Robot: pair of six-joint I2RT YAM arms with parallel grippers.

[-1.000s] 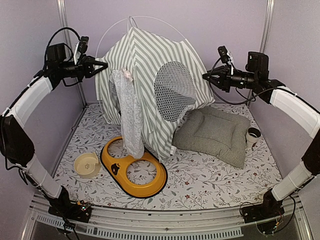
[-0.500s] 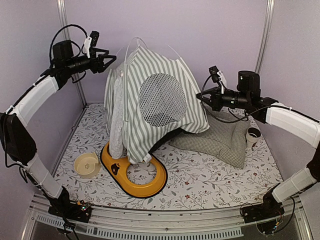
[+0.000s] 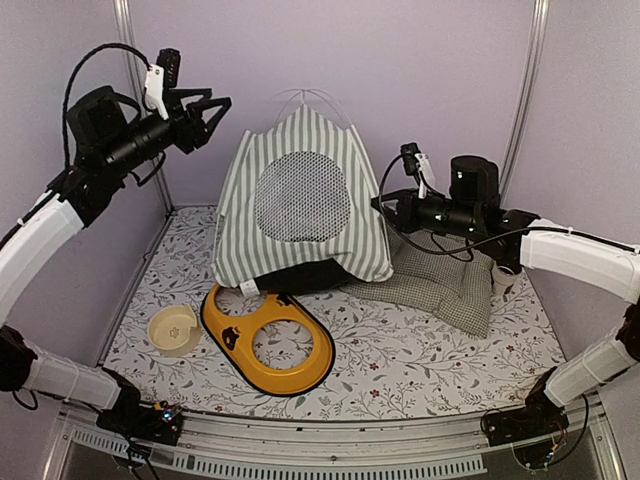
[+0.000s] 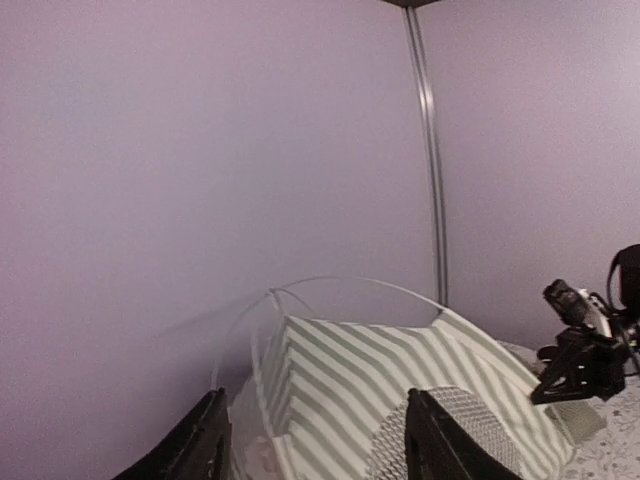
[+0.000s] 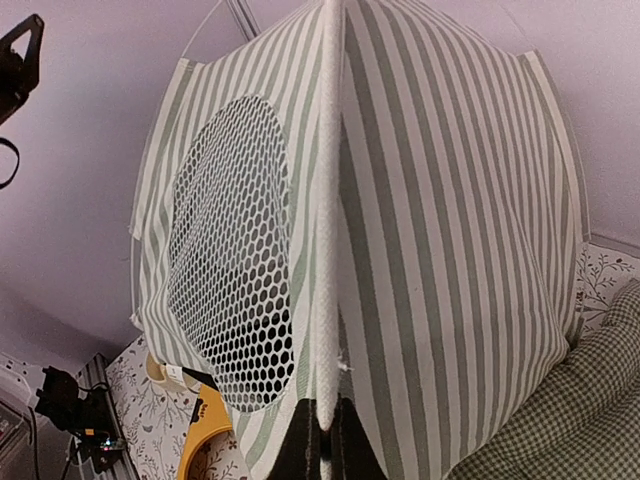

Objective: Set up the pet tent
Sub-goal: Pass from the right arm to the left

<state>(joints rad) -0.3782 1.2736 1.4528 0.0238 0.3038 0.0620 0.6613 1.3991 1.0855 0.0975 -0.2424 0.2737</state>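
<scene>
The right gripper (image 3: 383, 206) clamped the pet tent (image 3: 352, 190) by its right seam while the left gripper (image 3: 220, 108) hung open, empty, far left; steadying that seam likely mattered

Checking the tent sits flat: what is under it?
The front hem of the pet tent overlaps the back rim of the yellow feeder; its right corner covers part of the checked cushion. The tent's black base shows under the hem; anything deeper is hidden by fabric.
</scene>
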